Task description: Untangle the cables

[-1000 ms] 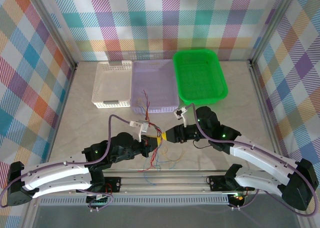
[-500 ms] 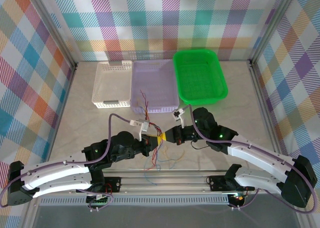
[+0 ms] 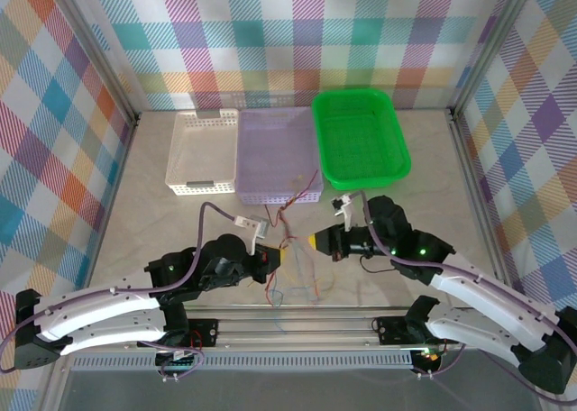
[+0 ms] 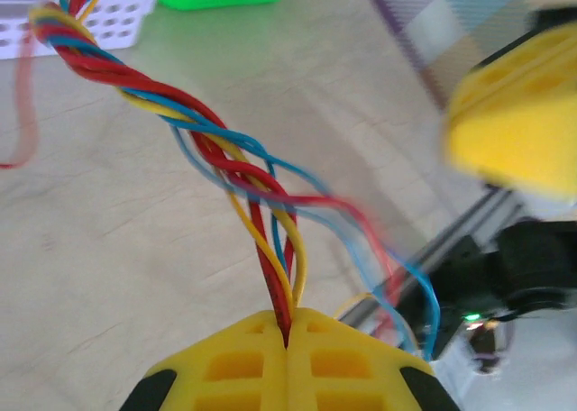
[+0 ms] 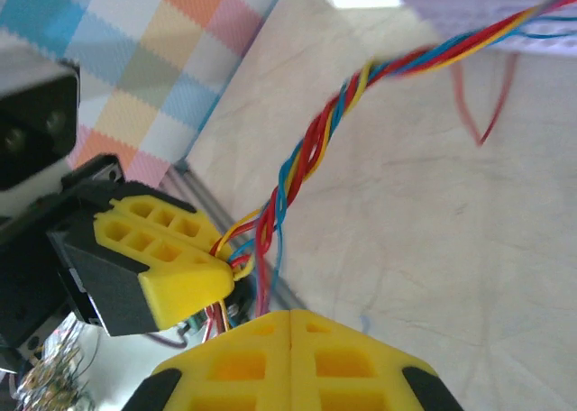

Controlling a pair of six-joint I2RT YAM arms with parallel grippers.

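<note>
The cables (image 4: 216,150) are thin red, yellow and blue wires twisted into one braid, running from the lilac basket's front edge down to my left gripper (image 4: 288,325). That gripper is shut on red and yellow strands of the cables (image 3: 287,214). Loose blue and red ends hang blurred to the right of it. My right gripper (image 5: 290,319) is shut with no strand seen in its seam; the cables (image 5: 311,145) pass just above and to the left of it. In the top view the left gripper (image 3: 281,256) and the right gripper (image 3: 315,242) sit a short gap apart.
Three baskets stand in a row at the back: white (image 3: 203,150), lilac (image 3: 279,150) and green (image 3: 361,136). A metal rail (image 3: 297,325) runs along the near edge. Checked walls close in the table on three sides.
The right gripper has pulled away to the right from the left gripper's tip, opening a gap. The wire ends that stood up by the lilac basket have dropped and shifted.
</note>
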